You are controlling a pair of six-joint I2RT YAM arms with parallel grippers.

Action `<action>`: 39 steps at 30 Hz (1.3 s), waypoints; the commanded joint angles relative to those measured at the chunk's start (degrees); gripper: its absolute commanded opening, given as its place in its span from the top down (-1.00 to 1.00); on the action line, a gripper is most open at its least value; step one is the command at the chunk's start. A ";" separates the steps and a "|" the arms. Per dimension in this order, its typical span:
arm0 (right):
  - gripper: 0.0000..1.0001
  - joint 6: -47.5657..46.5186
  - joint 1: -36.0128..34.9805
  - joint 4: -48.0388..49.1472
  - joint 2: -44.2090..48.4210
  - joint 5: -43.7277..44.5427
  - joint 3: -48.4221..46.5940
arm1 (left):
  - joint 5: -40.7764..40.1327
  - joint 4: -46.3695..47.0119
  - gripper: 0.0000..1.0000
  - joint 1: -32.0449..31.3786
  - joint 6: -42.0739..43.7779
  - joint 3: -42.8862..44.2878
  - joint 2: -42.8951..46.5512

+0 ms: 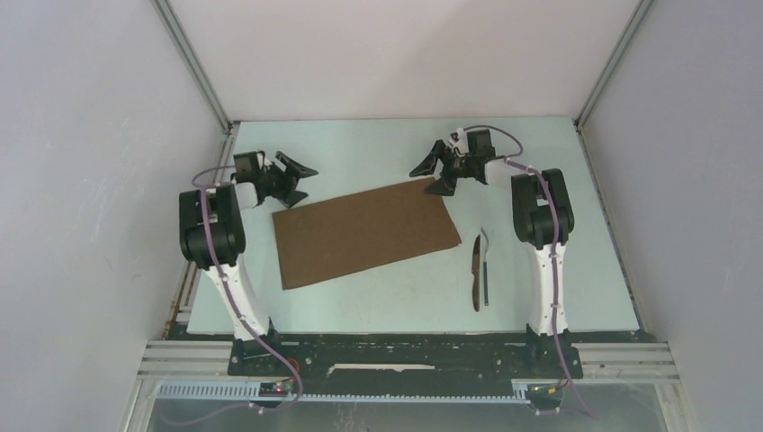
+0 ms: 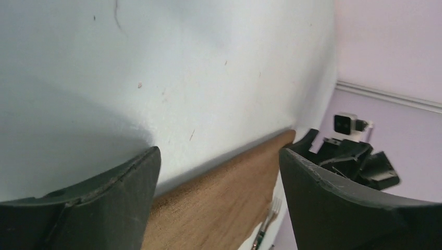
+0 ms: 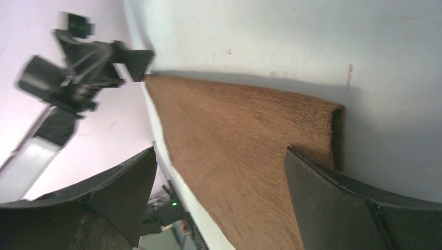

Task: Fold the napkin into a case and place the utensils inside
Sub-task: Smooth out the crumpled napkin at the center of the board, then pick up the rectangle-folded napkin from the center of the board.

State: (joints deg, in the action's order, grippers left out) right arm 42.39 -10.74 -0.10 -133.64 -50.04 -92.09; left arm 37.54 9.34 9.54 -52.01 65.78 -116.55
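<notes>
The brown napkin (image 1: 364, 231) lies flat on the table, tilted, its far right corner highest. It also shows in the left wrist view (image 2: 219, 200) and the right wrist view (image 3: 245, 151). My left gripper (image 1: 300, 183) is open and empty at the napkin's far left corner. My right gripper (image 1: 432, 176) is open and empty at the napkin's far right corner. The utensils lie to the right of the napkin: a wooden-handled knife (image 1: 476, 273) and a thin dark-handled fork (image 1: 486, 279), side by side. The fork's tines show in the left wrist view (image 2: 272, 208). No case is in view.
The pale table (image 1: 378, 306) is boxed in by white walls on three sides. A metal rail (image 1: 405, 355) runs along the near edge by the arm bases.
</notes>
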 commanded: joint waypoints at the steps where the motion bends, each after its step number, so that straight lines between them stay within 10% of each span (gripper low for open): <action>1: -0.99 -15.42 -0.93 -28.19 6.91 12.84 -7.26 | -4.50 -18.24 -0.77 -0.92 10.01 7.22 9.40; 9: -0.93 -27.63 -6.86 -61.88 15.51 47.48 -9.77 | -5.06 -41.15 -0.79 -6.59 21.52 7.06 28.85; 39: -0.78 -33.41 -12.49 -63.64 1.21 44.40 -20.07 | -9.98 -44.94 -0.79 -12.89 31.12 -12.68 56.59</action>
State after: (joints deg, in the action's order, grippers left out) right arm 8.36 -22.68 -65.56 -132.31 -7.27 -113.06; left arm 27.16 -37.32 -3.20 -22.35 53.71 -61.43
